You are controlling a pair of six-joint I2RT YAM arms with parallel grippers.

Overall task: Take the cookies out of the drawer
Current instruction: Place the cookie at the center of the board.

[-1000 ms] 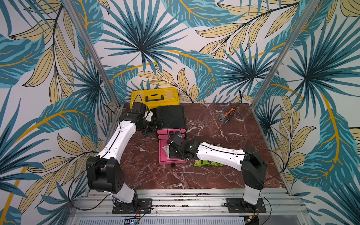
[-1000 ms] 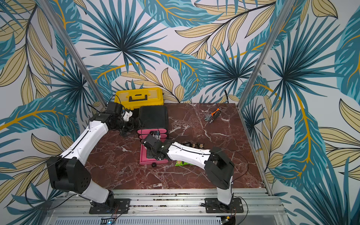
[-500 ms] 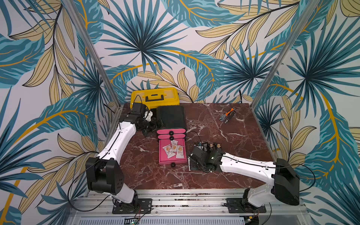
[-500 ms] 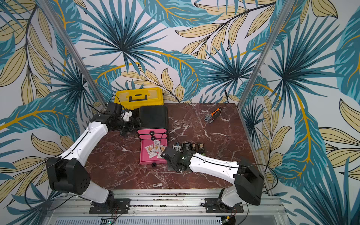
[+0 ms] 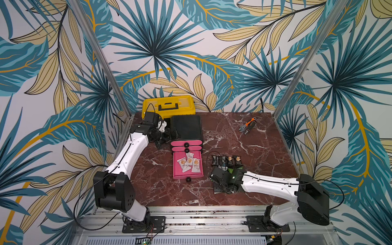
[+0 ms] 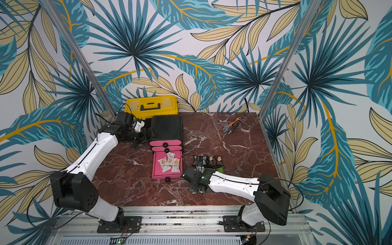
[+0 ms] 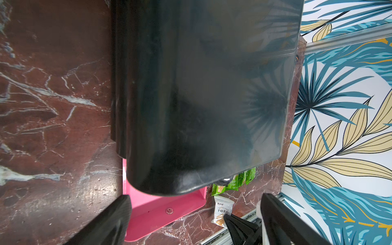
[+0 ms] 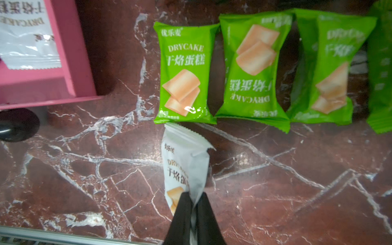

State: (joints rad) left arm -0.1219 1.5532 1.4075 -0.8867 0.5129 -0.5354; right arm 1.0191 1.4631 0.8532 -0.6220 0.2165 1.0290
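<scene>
- Right pincer (image 8: 194,201) pressed together on one end of a white packet (image 8: 184,163) over the table (image 8: 297,180); that end hidden behind the fingers, print cut down to "DRY" and "干焙蛋".
- Long axis of this packet pointing away from the pincer, serrated free end at the edge of the nearest green packet (image 8: 184,72); touching or not, hard to tell.
- Green row side by side on the table, long axes parallel: "优乐麦", "DRYCAKE", "干焙蛋糕"; second one (image 8: 254,67) turned end for end; fourth (image 8: 380,70) cut off by the frame.
- More white packets (image 5: 187,163) in the open pink drawer (image 5: 188,176), count unclear; black packets (image 5: 227,160) in a row beside it, writing too small.
- Left pincer (image 7: 195,196) spread wide, empty, beside the black cabinet (image 7: 201,95).
</scene>
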